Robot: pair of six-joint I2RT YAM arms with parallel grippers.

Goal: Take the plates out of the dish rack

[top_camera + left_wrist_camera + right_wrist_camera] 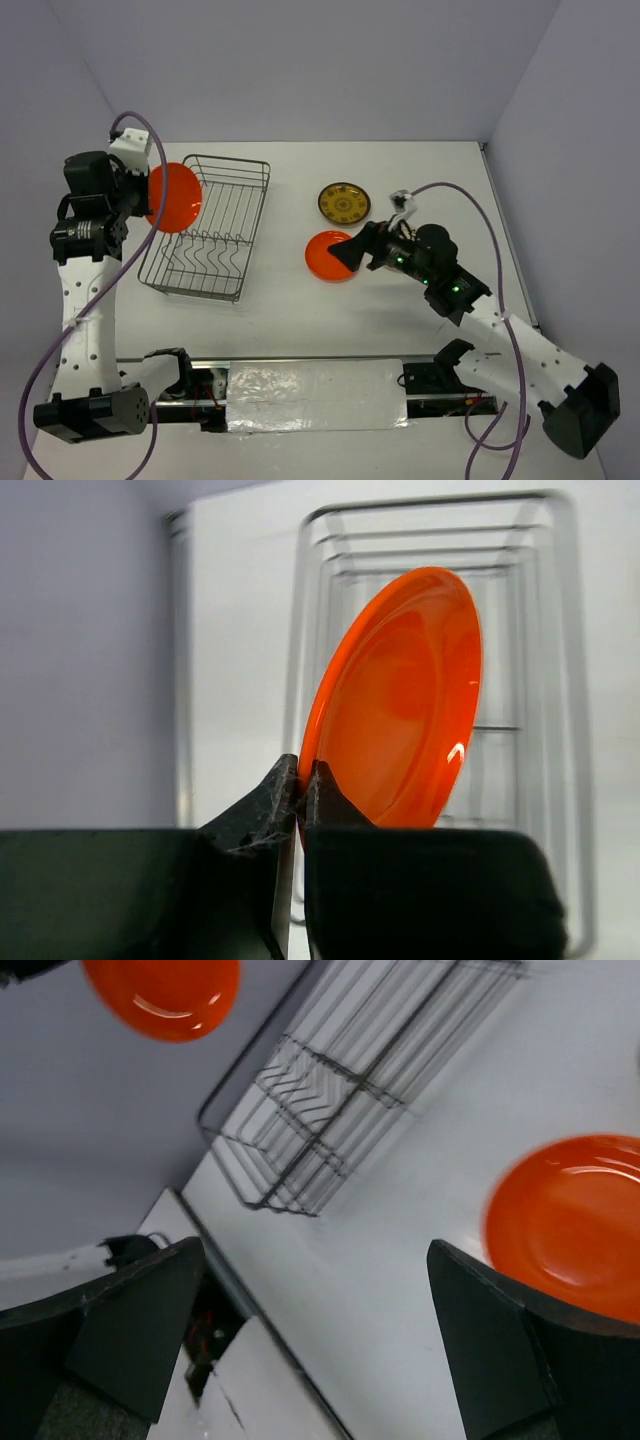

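Note:
My left gripper (301, 770) is shut on the rim of an orange-red plate (400, 700) and holds it on edge above the left side of the grey wire dish rack (208, 227); the same plate shows in the top view (175, 196). No plates show inside the rack. A second orange-red plate (327, 256) lies flat on the table right of the rack, and a gold plate with dark brown rim and pattern (343, 203) lies behind it. My right gripper (347, 254) is open, high above the lying orange plate (575, 1220). A cream plate is partly in view beneath my right gripper.
The white table (420, 170) is walled at the back and both sides. A taped strip (315, 395) and the arm bases run along the near edge. The rack also shows in the right wrist view (340, 1090).

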